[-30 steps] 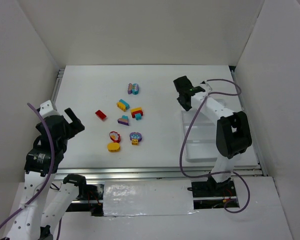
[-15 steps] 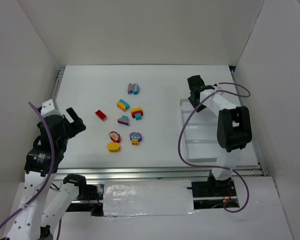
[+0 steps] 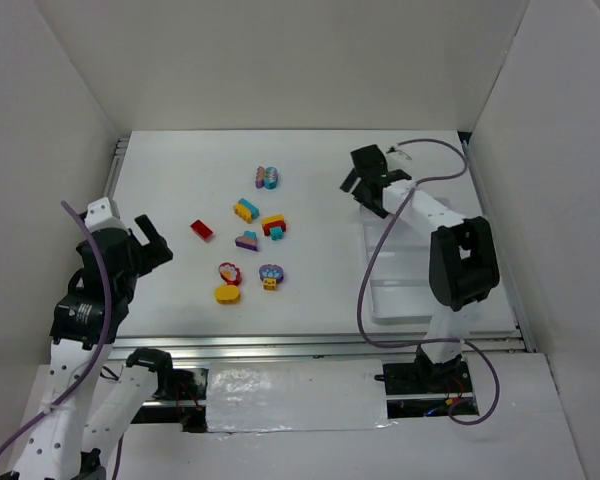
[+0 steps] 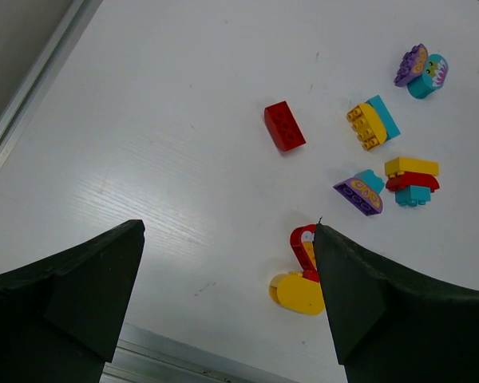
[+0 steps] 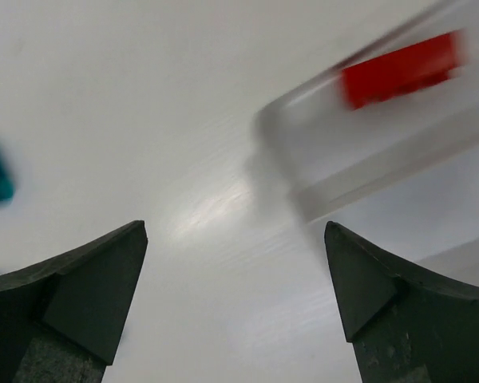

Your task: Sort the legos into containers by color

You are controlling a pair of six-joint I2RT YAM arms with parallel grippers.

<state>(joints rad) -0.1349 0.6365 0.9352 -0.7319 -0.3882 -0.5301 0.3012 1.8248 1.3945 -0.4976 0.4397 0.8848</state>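
Barely begun: one red brick (image 5: 399, 68) seen in the tray (image 3: 412, 300), right of frame. Other legos (image 3: 246, 240) scattered mid-table (image 3: 180, 170), clusters unsplit. Spread wide and empty: right claw (image 5: 235, 235), left claw (image 4: 229, 231).

The top view looks down from high behind the near edge over the whole desk (image 3: 180, 290), the left wrist view slants down past the left tool (image 4: 227, 231) at the same scattered legos (image 4: 285, 125) from nearer, and the blurred right wrist view hangs close over a tray (image 5: 383, 171) corner.
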